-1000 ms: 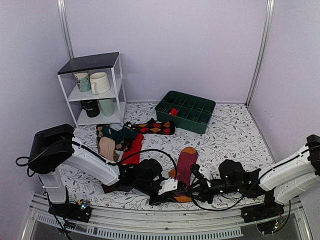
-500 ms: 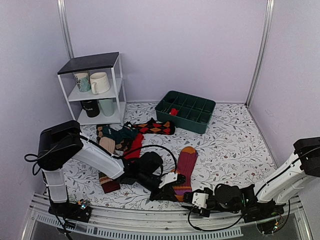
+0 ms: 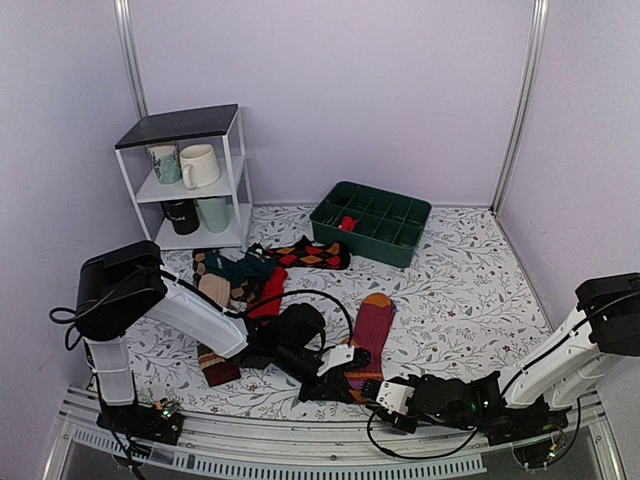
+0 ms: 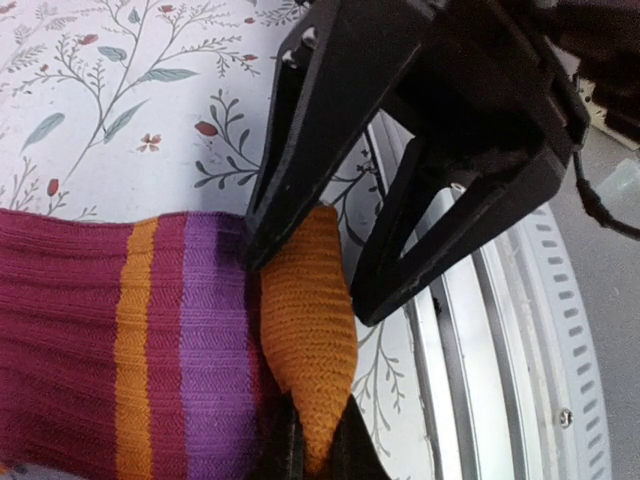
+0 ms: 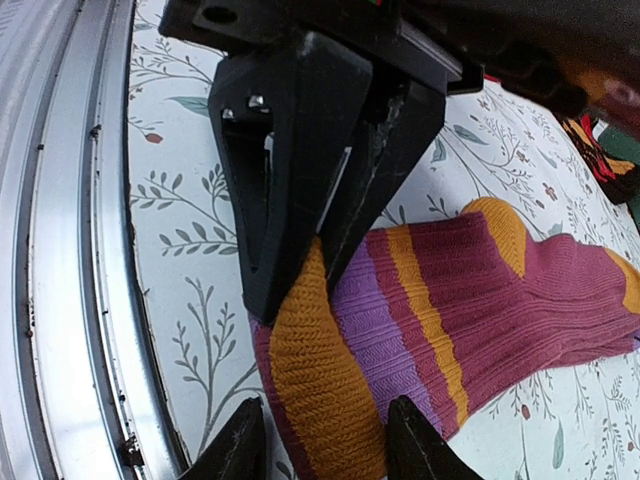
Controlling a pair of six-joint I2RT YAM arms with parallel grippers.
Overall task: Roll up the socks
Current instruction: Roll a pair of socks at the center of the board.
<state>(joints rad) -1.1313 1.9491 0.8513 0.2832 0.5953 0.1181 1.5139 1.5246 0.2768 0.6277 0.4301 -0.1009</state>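
A maroon sock point(image 3: 372, 330) with an orange toe lies flat near the front middle of the table. Its orange cuff point(image 4: 305, 330), beside purple and orange stripes, is lifted at the near end. My left gripper point(image 4: 318, 440) is shut on this cuff; it shows in the top view point(image 3: 335, 375) too. My right gripper point(image 5: 325, 445) is open, its fingers on either side of the same cuff point(image 5: 320, 380), facing the left gripper. It lies low by the front edge point(image 3: 385, 395).
A pile of other socks point(image 3: 240, 275) and an argyle sock point(image 3: 310, 255) lie behind. A brown sock point(image 3: 215, 365) lies at the left. A green divided tray point(image 3: 370, 222) stands at the back. A white shelf point(image 3: 190, 180) holds mugs. A metal rail point(image 5: 70, 250) runs along the front edge.
My right arm has dropped low along the front edge and its gripper has slid left to the cuff. My left gripper has turned slightly, still holding the cuff.
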